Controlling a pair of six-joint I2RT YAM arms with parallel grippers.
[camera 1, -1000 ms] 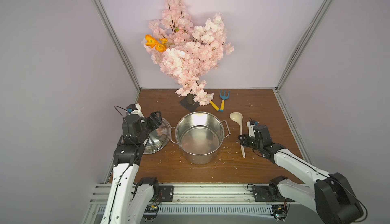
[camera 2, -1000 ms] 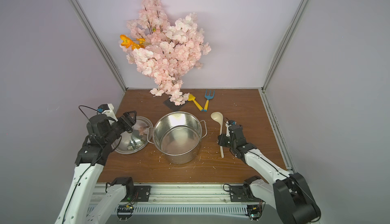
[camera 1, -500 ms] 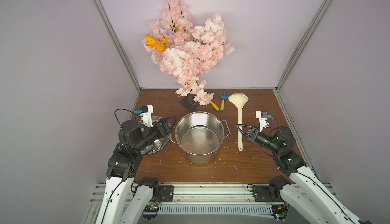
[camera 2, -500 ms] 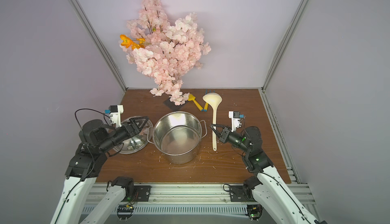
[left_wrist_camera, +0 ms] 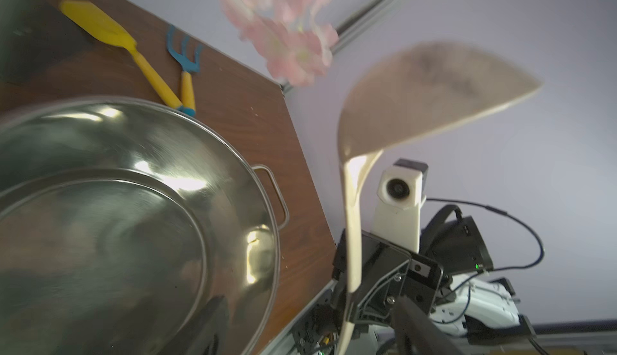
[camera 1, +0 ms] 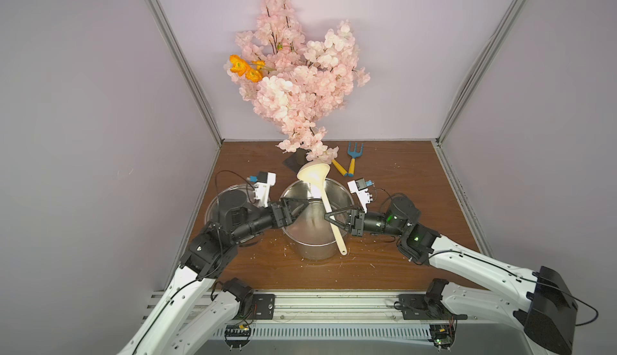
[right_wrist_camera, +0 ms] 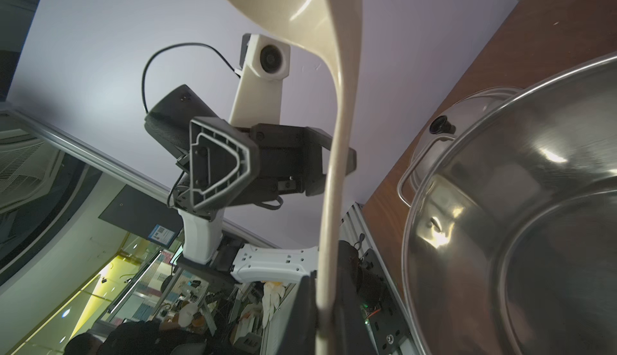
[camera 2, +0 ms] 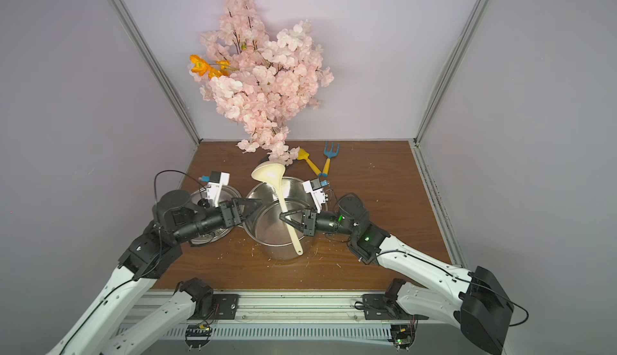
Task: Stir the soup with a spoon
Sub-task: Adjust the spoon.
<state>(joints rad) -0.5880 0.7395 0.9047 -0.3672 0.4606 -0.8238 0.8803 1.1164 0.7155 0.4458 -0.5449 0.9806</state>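
Ladle (camera 1: 325, 203) lifted off bench (camera 1: 400, 176) over stockpot (camera 1: 317, 253), clamped in right tool (camera 1: 329, 217); left tool (camera 1: 300, 210) apart. One garden fork (camera 1: 354, 156), one trowel (camera 1: 339, 167), one half-hidden lid (camera 1: 217, 199).

- We see the pot (camera 1: 317, 251) in the middle of the counter (camera 1: 400, 169).
- The lid (right_wrist_camera: 474, 106) lies on its left.
- The flowers (camera 1: 300, 86) stand behind it.
- A garden fork (camera 1: 354, 156) lies behind, to the right.
- The spoon (camera 1: 329, 209) is above the pot.
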